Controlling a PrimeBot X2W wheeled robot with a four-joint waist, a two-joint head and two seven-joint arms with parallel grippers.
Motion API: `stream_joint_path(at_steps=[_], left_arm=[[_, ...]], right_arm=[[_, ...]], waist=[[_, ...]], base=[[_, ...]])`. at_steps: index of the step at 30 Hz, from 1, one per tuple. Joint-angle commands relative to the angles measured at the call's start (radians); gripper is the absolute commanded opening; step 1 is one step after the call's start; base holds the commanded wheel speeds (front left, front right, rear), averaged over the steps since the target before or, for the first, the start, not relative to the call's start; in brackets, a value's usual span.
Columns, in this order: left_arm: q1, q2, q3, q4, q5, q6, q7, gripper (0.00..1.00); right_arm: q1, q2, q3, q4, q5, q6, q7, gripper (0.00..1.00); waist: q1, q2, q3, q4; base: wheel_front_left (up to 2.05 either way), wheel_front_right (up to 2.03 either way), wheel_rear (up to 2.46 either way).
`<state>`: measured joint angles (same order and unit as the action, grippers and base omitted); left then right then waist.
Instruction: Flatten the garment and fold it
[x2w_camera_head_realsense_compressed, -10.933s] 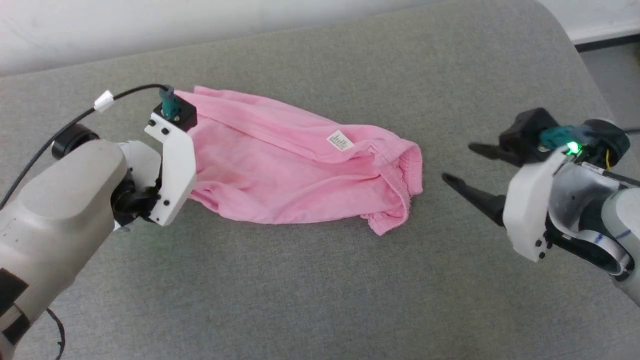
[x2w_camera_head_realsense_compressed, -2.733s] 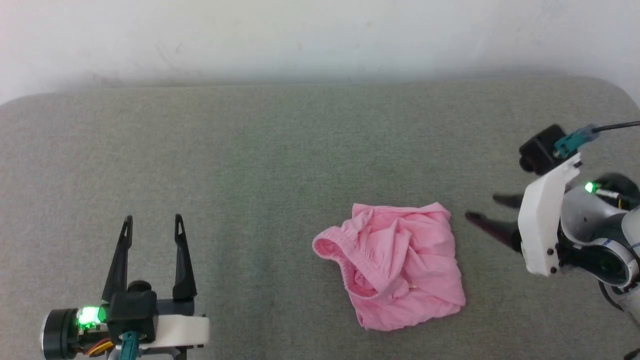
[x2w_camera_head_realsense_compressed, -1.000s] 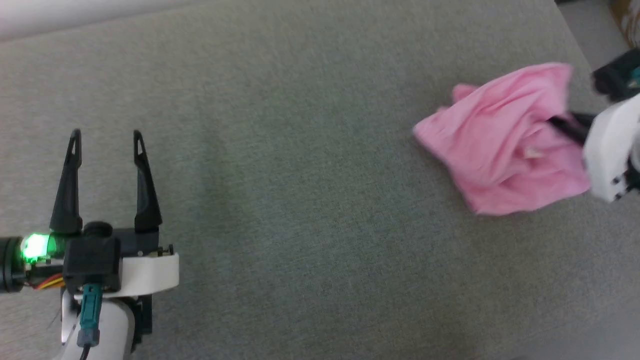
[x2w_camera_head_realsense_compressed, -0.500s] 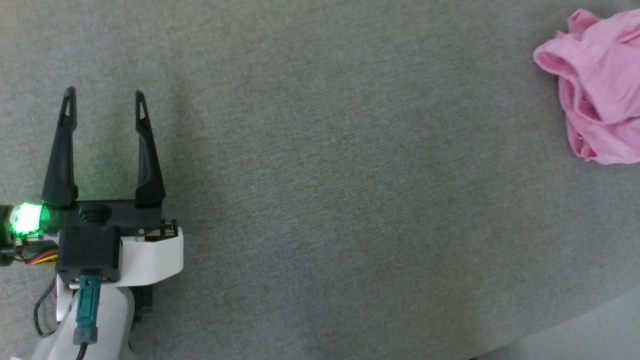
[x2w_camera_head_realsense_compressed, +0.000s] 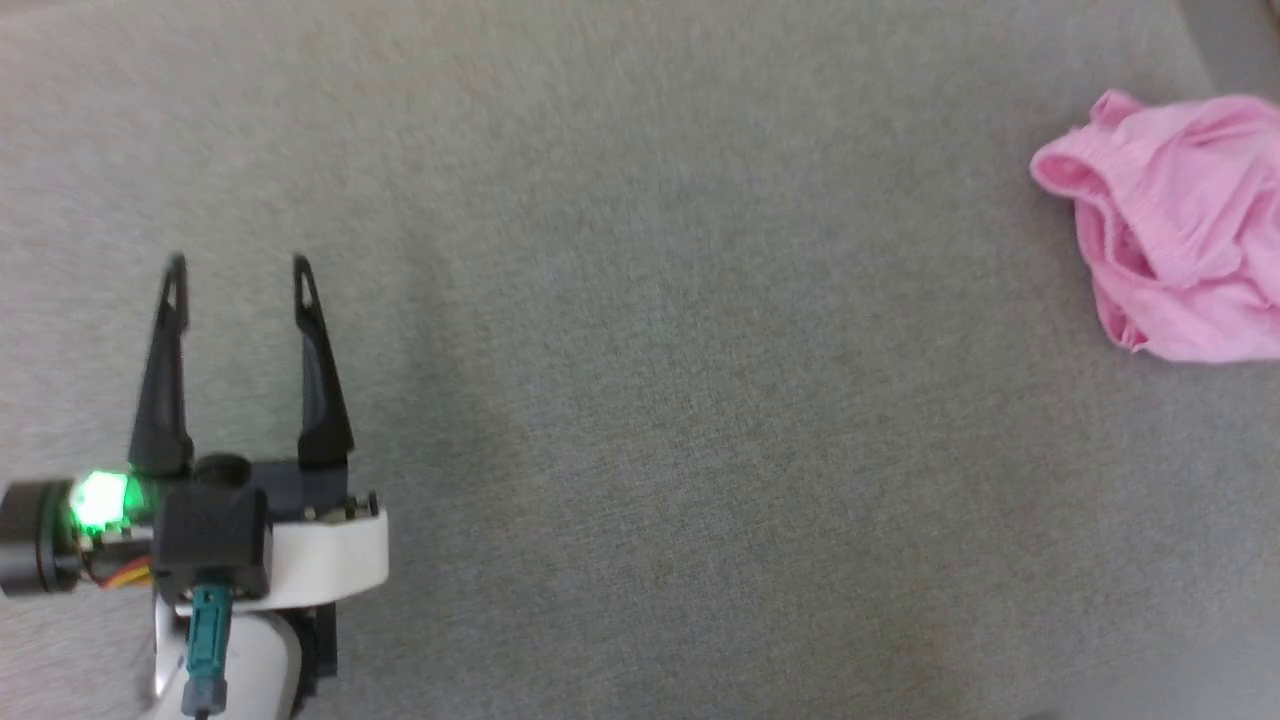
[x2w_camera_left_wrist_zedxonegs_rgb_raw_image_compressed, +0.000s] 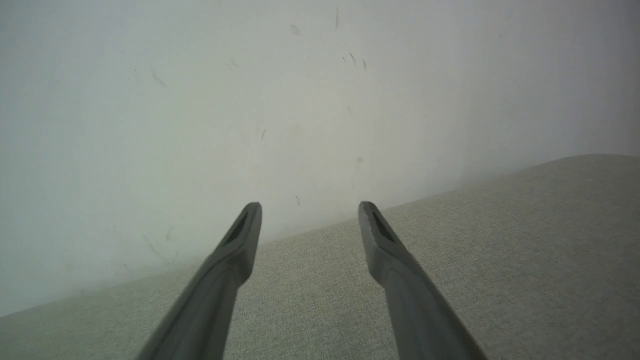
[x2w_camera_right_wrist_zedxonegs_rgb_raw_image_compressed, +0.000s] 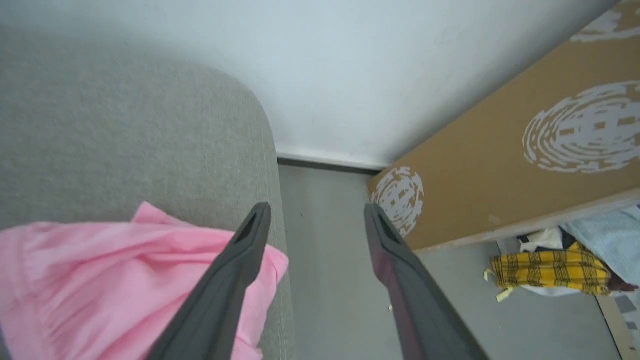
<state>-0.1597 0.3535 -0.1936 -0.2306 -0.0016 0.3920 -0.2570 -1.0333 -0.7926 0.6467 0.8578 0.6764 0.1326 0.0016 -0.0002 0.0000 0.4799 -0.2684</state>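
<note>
The pink shorts lie bunched in a heap at the far right of the grey fabric surface, their gathered waistband curling on the heap's left side. In the right wrist view the shorts sit at the surface's right edge, beneath and left of my right gripper, which is open and holds nothing. My left gripper stands open at the lower left of the head view, far from the shorts, fingers pointing up. The left wrist view shows its fingertips spread over bare fabric.
A pale wall rises behind the surface. Past the surface's right edge is grey floor, a brown cardboard box with white prints, and a yellow plaid cloth beside it.
The head camera has swung left and down since 2.7 s ago. The right gripper took the shorts, carried them toward the surface's right edge and let go; they now lie bunched.
</note>
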Motion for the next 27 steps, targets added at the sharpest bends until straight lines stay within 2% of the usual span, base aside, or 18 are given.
stream_joint_path(at_steps=[1, 4, 7, 10, 12, 17, 20, 27], left_arm=[[0.02, -0.003, 0.003, 0.006, -0.008, 0.01, -0.005, 1.0], [0.055, -0.013, 0.011, 0.017, -0.025, 0.012, -0.005, 1.0], [0.081, -0.024, 0.017, 0.028, -0.036, 0.01, -0.005, 1.0], [0.104, -0.039, 0.025, 0.041, -0.048, 0.005, -0.005, 1.0], [0.119, -0.047, 0.031, 0.047, -0.051, 0.0, -0.005, 1.0], [0.145, -0.071, 0.046, 0.067, -0.063, -0.019, -0.005, 1.0], [0.157, -0.089, 0.051, 0.089, -0.068, -0.035, -0.005, 1.0], [0.187, -0.124, 0.058, 0.146, -0.078, -0.093, -0.005, 1.0]], right_arm=[[-0.02, 0.013, -0.02, -0.017, -0.013, -0.002, -0.05, 1.0], [-0.016, 0.049, -0.073, -0.045, -0.062, -0.002, -0.187, 1.0], [0.009, 0.1, -0.139, -0.089, -0.106, -0.002, -0.247, 1.0], [0.064, 0.162, -0.222, -0.171, -0.16, -0.002, -0.262, 1.0], [0.118, 0.209, -0.3, -0.271, -0.209, -0.002, -0.263, 1.0], [0.329, 0.349, -0.463, -0.522, -0.322, -0.002, -0.263, 1.0], [0.466, 0.438, -0.519, -0.637, -0.376, -0.002, -0.263, 1.0], [0.753, 0.604, -0.59, -0.742, -0.416, -0.002, -0.263, 1.0]], waist=[[0.0002, 0.0, -0.134, 0.043], [0.0002, 0.0, -0.187, 0.064], [0.0002, 0.0, -0.229, 0.091], [0.0002, 0.0, -0.266, 0.121], [0.0002, 0.0, -0.284, 0.139], [0.0002, 0.0, -0.319, 0.188], [0.0002, 0.0, -0.332, 0.216], [0.0002, 0.0, -0.386, 0.276]], base=[[0.0, 0.0, 0.0], [0.0, 0.0, 0.0], [0.0, 0.0, 0.0], [0.0, 0.0, 0.0], [0.0, 0.0, 0.0], [0.0, 0.0, 0.0], [0.0, 0.0, 0.0], [0.0, 0.0, 0.0]])
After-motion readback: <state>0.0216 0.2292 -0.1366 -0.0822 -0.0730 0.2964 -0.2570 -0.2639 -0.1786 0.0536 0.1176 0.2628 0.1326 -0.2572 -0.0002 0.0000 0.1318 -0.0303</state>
